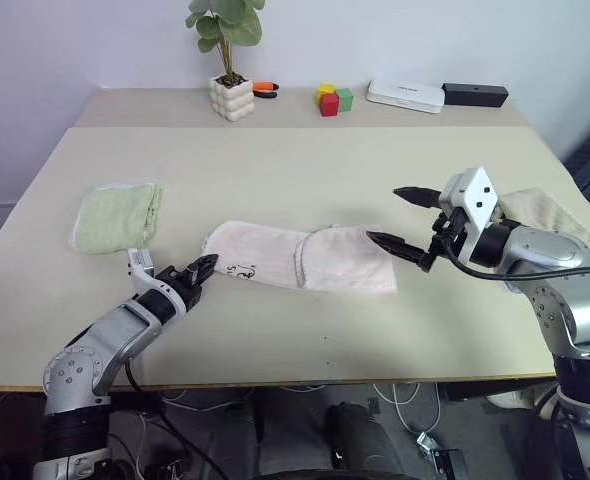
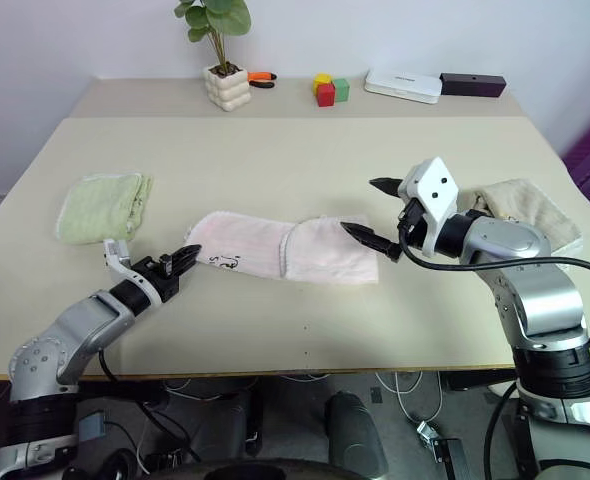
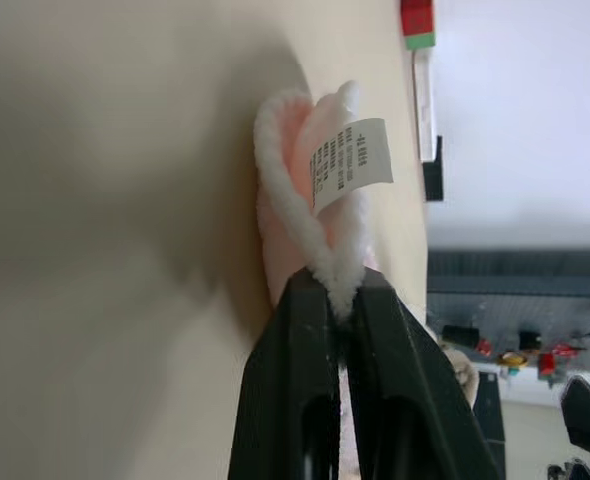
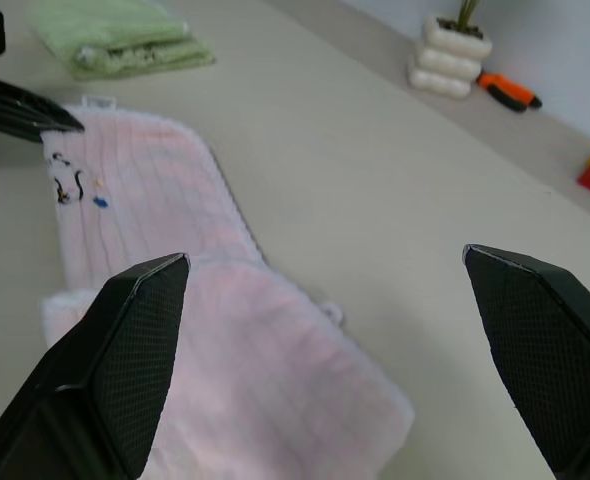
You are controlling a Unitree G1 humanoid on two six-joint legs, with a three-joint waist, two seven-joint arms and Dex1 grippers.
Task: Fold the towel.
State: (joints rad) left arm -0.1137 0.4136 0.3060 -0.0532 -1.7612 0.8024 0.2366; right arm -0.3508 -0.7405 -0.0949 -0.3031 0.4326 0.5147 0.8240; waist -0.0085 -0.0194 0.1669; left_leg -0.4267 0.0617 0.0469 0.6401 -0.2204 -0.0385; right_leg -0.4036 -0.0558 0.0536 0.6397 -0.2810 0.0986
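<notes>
Towel (image 1: 300, 257) lies on counter (image 1: 305, 165), edge pinched by left pincer (image 1: 207, 266); right pincer (image 1: 403, 220) spread above its other end.

We see our left gripper (image 3: 340, 300) with its two black fingers (image 3: 295, 380) pressed together on the fluffy white edge of the pink towel (image 3: 295, 200), which lies on the pale table (image 3: 105, 250). A white tag (image 3: 350, 165) (printed text too small to read) stands out from the towel just past the fingertips. Beyond the towel sit a red and green block (image 3: 417, 22) and a dark box (image 3: 433, 180) by the wall
</notes>
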